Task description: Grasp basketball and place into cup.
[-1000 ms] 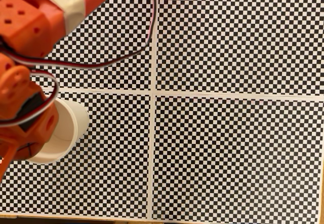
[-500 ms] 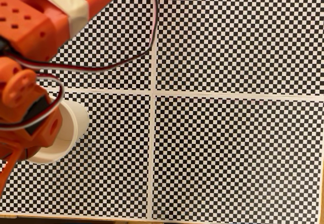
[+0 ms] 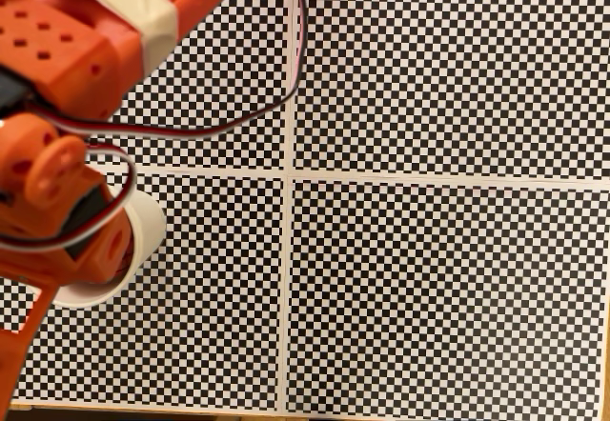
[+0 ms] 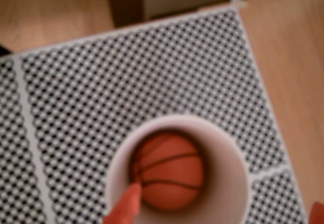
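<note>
Checkered mat [image 4: 126,67] on wood floor [image 4: 288,46]; basketball [image 4: 169,171] inside cup [image 4: 230,193].

Checkerboard mat [image 3: 438,278] (white dividing lines) over wooden floor [image 4: 288,57]; warm indoor light.

One ball [image 4: 169,172] — inside one cup [image 4: 230,188], just above the orange fingertip [image 4: 125,208]. One arm [image 3: 71,50] — one checkered mat [image 3: 448,278].
</note>
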